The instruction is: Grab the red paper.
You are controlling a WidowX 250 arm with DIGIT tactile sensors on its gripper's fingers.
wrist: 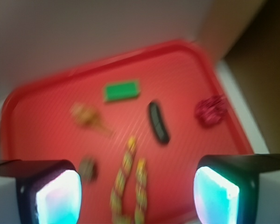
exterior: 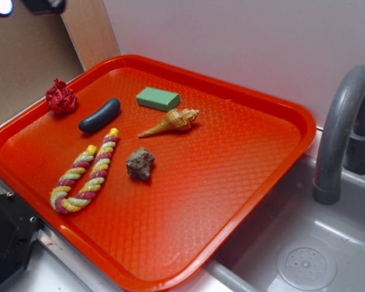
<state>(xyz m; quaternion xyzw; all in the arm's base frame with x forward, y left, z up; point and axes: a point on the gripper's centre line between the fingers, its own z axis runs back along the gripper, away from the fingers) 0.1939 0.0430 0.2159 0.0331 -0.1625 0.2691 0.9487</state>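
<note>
The red paper [exterior: 61, 97] is lying near the tray's [exterior: 243, 201] far corner, beside a dark capsule [exterior: 100, 115]. The gripper [wrist: 137, 193] is hovering above, its 2 jaws spread wide apart.

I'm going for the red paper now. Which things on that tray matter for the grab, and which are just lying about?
For the job:
- red paper, a crumpled ball at the tray's far left corner
- gripper, open, high above the tray

Just lying about:
- dark blue oblong piece, nearest the paper
- twisted rope
- grey rock
- seashell
- green block
- grey faucet beside the tray
</note>
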